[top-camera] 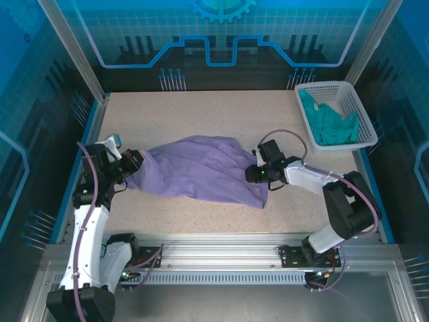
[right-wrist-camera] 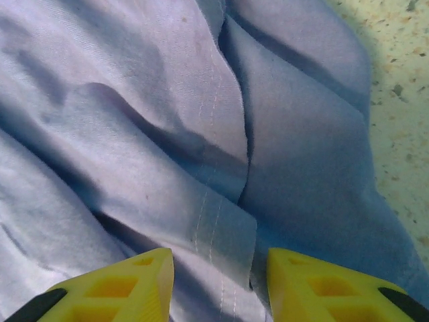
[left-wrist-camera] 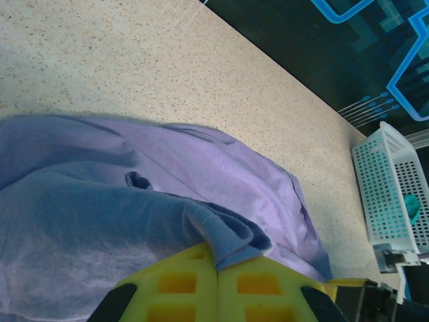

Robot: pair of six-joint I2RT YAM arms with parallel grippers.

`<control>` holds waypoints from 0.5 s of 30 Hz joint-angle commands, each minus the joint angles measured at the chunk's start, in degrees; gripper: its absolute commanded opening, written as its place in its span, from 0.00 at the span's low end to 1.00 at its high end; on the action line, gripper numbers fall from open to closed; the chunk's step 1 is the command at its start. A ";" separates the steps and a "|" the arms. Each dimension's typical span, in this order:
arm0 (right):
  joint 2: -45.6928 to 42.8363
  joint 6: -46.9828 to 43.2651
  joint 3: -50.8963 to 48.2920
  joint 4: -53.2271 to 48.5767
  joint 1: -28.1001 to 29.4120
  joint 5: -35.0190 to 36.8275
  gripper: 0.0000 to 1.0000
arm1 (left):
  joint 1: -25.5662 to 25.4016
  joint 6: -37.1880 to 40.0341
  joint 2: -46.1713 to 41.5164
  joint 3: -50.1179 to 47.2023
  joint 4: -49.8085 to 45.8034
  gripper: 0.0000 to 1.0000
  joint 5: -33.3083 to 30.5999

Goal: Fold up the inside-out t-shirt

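Observation:
The inside-out t-shirt point(top-camera: 201, 168) is a wrinkled lavender heap stretched across the middle of the table. My left gripper point(top-camera: 134, 164) is at its left end, shut on a folded edge of the fabric point(left-wrist-camera: 228, 241), which pokes out between the two yellow fingers point(left-wrist-camera: 181, 282). My right gripper point(top-camera: 255, 176) is at the shirt's right end, open, its yellow fingertips point(right-wrist-camera: 144, 275) apart over a stitched hem point(right-wrist-camera: 214, 228) that lies between them without being pinched. Purple cloth point(right-wrist-camera: 134, 100) lies in folds in front of the right gripper.
A white basket point(top-camera: 358, 111) at the back right corner holds a teal-green garment point(top-camera: 328, 124). The speckled tabletop point(top-camera: 201, 107) lies bare behind the shirt. Blue walls and metal rails enclose the table on all sides.

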 commanded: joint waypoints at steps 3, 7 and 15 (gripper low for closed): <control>2.68 -0.59 2.37 3.07 0.52 -4.34 0.38 | 0.57 1.67 -0.21 -0.42 1.15 0.00 2.18; 2.54 -0.26 2.21 4.18 0.52 -5.87 0.37 | 0.57 1.58 -0.30 -0.52 1.22 0.00 2.44; 1.72 0.03 1.47 5.66 0.52 -5.85 0.34 | 0.57 1.63 -0.50 -0.64 1.31 0.00 2.63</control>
